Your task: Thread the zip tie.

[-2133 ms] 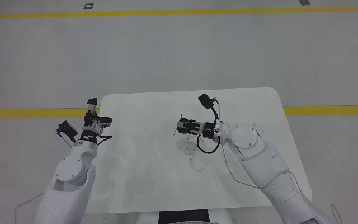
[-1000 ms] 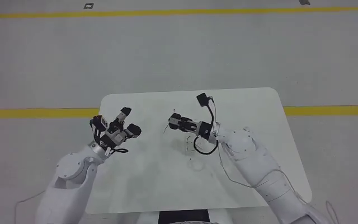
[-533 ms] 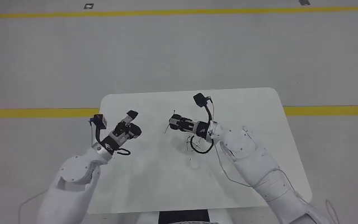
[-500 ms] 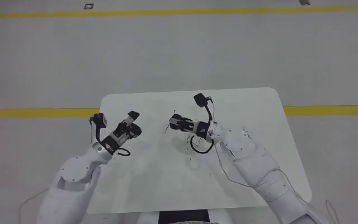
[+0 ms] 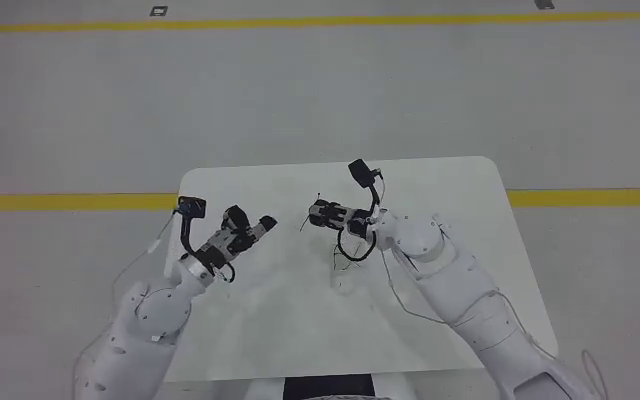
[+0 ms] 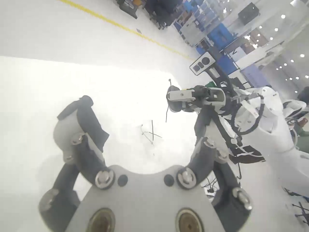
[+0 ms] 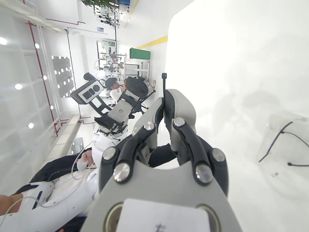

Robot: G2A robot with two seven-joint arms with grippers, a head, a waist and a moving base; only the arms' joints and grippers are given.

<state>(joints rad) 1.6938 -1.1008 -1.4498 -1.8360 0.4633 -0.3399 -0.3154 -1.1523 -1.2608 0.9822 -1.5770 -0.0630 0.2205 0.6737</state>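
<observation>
A thin black zip tie (image 7: 164, 90) stands upright between the fingers of my right gripper (image 7: 165, 97), which is shut on its strap; the head (image 7: 164, 75) sticks out past the fingertips. From above, that right gripper (image 5: 318, 213) hovers over the middle of the white table (image 5: 450, 200). My left gripper (image 5: 256, 228) is open and holds nothing, a short way to the left of the right one and pointing at it. In the left wrist view the left gripper (image 6: 144, 112) faces the right gripper (image 6: 174, 98) and the zip tie (image 6: 166, 113) hanging from it.
Several loose black zip ties (image 6: 150, 135) lie in a clear container on the table below the right gripper. The table's rounded left edge (image 5: 185, 200) is close behind the left arm.
The left arm has swung in from the table's left edge toward the right gripper, its gripper still open. The right gripper has barely shifted and keeps the zip tie.
</observation>
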